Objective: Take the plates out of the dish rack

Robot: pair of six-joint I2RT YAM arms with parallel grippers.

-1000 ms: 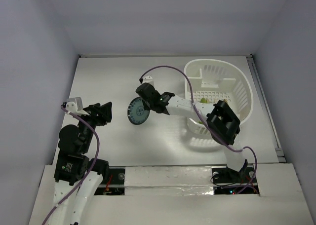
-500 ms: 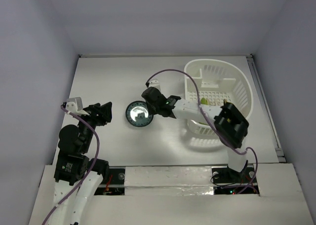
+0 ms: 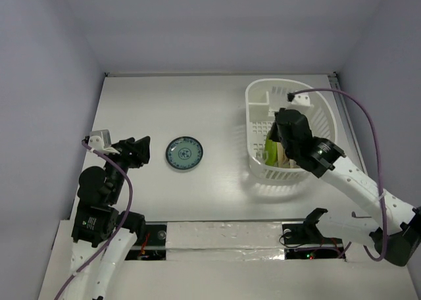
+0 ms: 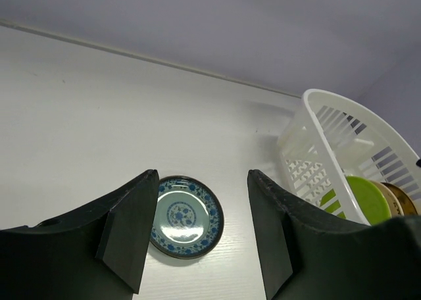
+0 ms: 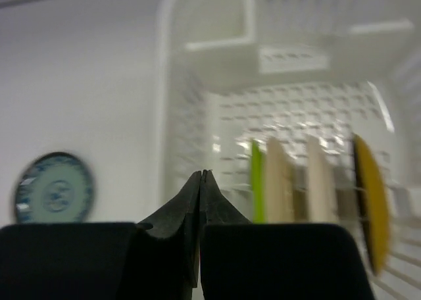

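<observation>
The white-and-blue-green plate [image 3: 184,153] lies flat on the table, left of the dish rack [image 3: 283,83]; it also shows in the left wrist view [image 4: 186,216] and the right wrist view [image 5: 54,188]. My right gripper [image 3: 283,132] hangs over the rack, shut and empty [image 5: 202,176]. In the rack [image 5: 217,47] stand a lime green plate [image 5: 256,181], two cream plates [image 5: 279,181] and a yellow-orange plate [image 5: 371,201], all on edge. My left gripper [image 3: 138,152] is open and empty [image 4: 202,234], left of the flat plate.
The rack's small inner compartment [image 3: 260,102] sits at its far left corner. The rack [image 4: 342,142] and lime plate [image 4: 360,198] show at the right of the left wrist view. The table's back edge [image 3: 217,74] meets the wall.
My right gripper set the blue-green plate flat on the table, let go, and swung right to above the rack, now shut. The left arm has not moved.
</observation>
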